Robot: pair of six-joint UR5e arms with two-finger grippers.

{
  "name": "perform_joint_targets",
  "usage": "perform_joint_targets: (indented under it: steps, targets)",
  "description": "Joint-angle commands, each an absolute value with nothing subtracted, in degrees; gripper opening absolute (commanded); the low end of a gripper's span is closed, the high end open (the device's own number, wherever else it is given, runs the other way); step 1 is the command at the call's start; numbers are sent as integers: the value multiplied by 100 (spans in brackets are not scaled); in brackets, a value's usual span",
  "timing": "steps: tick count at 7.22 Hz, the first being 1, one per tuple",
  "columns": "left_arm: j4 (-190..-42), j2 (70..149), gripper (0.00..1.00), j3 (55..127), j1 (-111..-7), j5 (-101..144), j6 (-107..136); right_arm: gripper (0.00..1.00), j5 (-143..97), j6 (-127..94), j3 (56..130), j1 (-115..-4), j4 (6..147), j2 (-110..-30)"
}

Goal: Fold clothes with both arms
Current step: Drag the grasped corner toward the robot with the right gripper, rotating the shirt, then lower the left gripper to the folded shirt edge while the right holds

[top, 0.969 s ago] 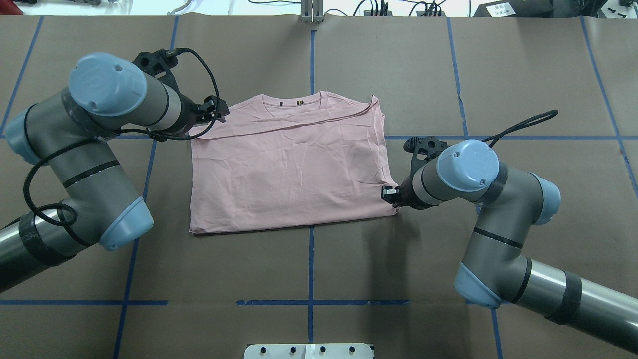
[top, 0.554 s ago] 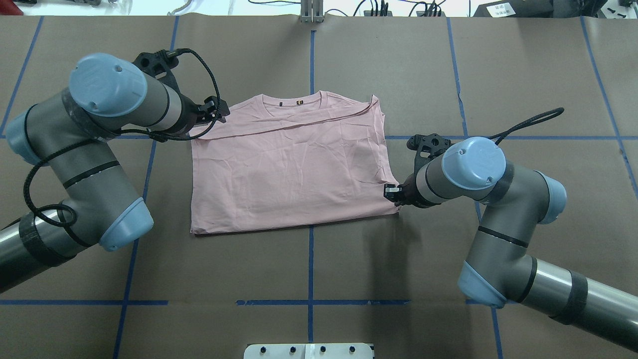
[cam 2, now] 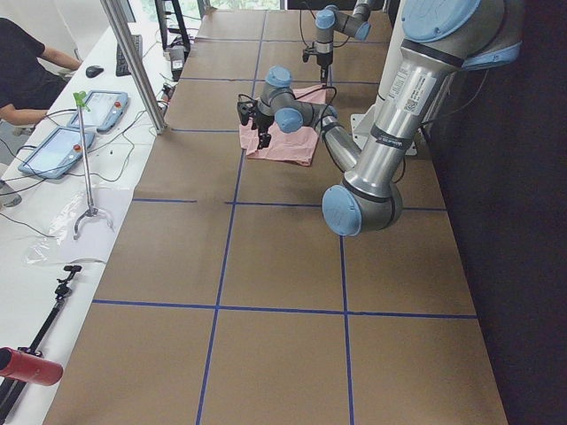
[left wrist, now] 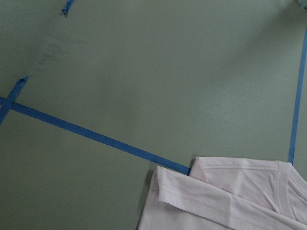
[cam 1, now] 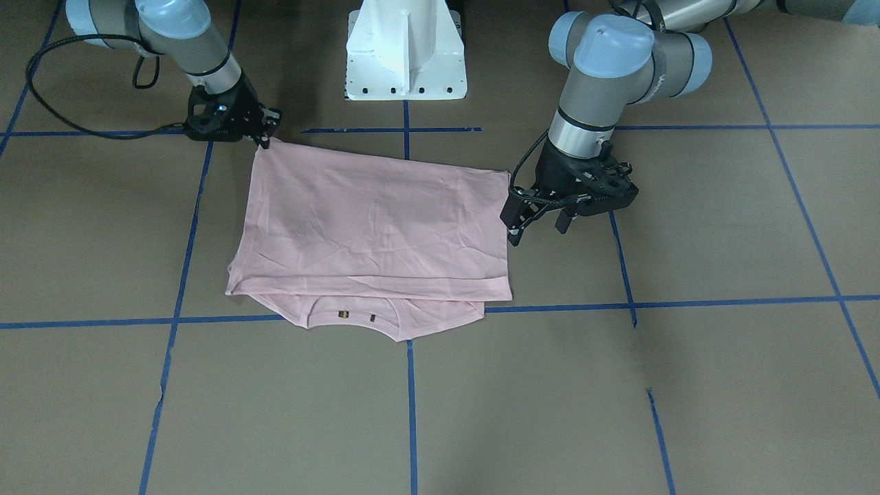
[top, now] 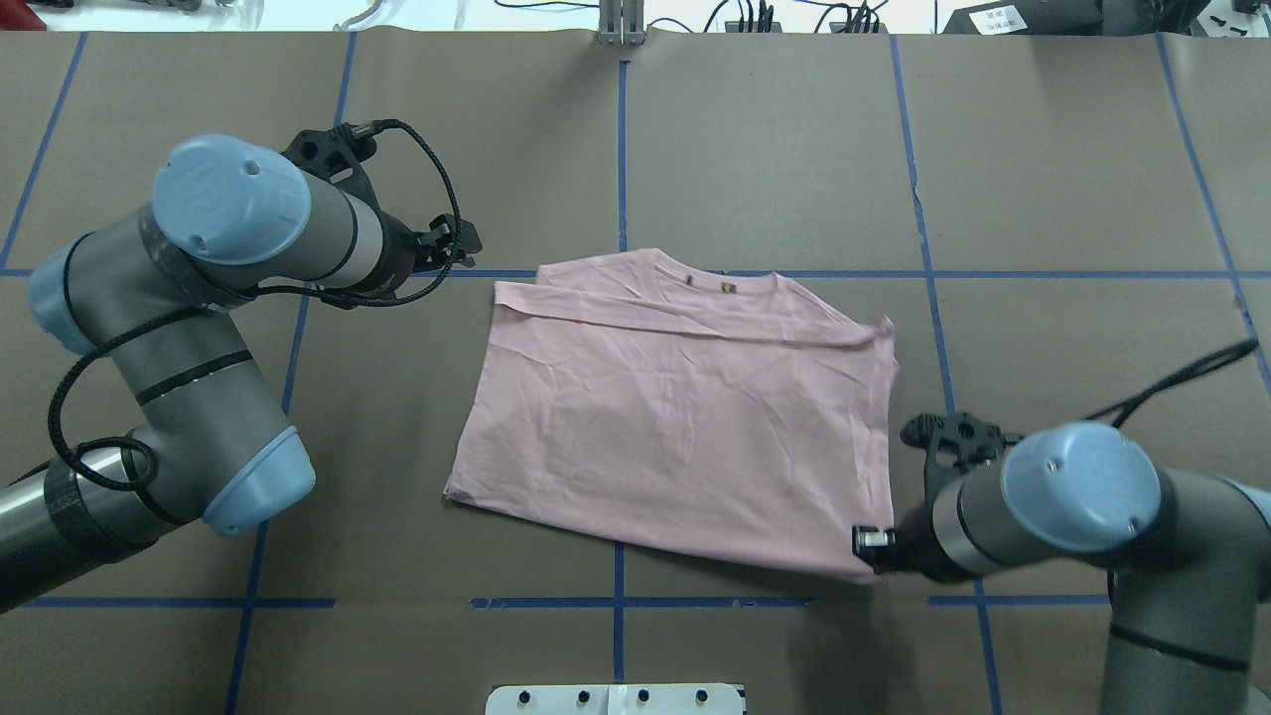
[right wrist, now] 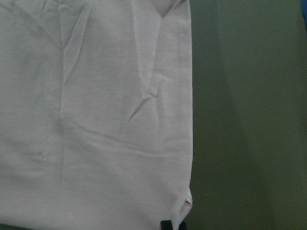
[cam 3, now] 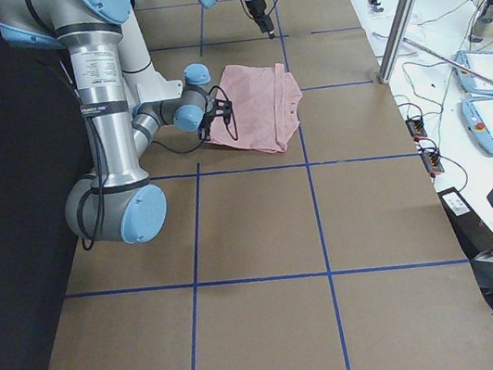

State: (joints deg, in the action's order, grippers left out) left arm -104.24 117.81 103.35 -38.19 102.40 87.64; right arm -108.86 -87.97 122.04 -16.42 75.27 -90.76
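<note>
The pale pink T-shirt (top: pixel 675 427) lies flat and folded on the brown table, plain side up, skewed, with its ribbed collar (top: pixel 710 283) on the far side. It also shows in the front-facing view (cam 1: pixel 371 227). My right gripper (top: pixel 866 541) is shut on the shirt's near right corner, low at the table; the right wrist view shows the cloth (right wrist: pixel 96 120) and that corner at a fingertip. My left gripper (top: pixel 459 241) is open and empty, just off the shirt's far left corner and not touching it. The left wrist view shows the folded sleeve (left wrist: pixel 230 196) at lower right.
The white pedestal base (cam 1: pixel 405 55) stands at the table's near edge between the arms. Blue tape lines (top: pixel 619 149) grid the brown table cover. A metal post (top: pixel 621 25) and cables sit at the far edge. An operator's bench with tablets (cam 2: pixel 66 133) runs along that side.
My right gripper has pulled the shirt's corner toward the near right, dragging and rotating the whole shirt. The shirt's far left corner has come away from my left gripper, which barely moved.
</note>
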Motion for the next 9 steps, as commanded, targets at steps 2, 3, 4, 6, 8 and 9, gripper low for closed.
perform_joint_targets:
  steps: [2, 3, 4, 6, 8, 9]
  targets:
    - [-10424, 11672, 100, 10651, -3395, 10239, 8999, 99, -10628, -9709, 12725, -756, 7524, -9483]
    - [-10389, 11663, 100, 10696, -3071, 10248, 9600, 100, -10261, -9903, 12970, -817, 7471, -9457]
    - [-10058, 11680, 100, 10740, -2641, 10222, 10337, 100, -10135, -9870, 13103, -1192, 7453, -9379]
    - [-9180, 11812, 98, 10819, -1919, 9750, 11282, 100, -10116, -9835, 13096, -1764, 7444, -8932]
    - [-9149, 11751, 93, 10741, -1636, 9642, 11557, 100, -10099, -9835, 13061, -1819, 7453, -8675]
    - [-9149, 11742, 91, 10714, -1626, 9555, 11558, 100, -10099, -9835, 13052, -1837, 7453, -8666]
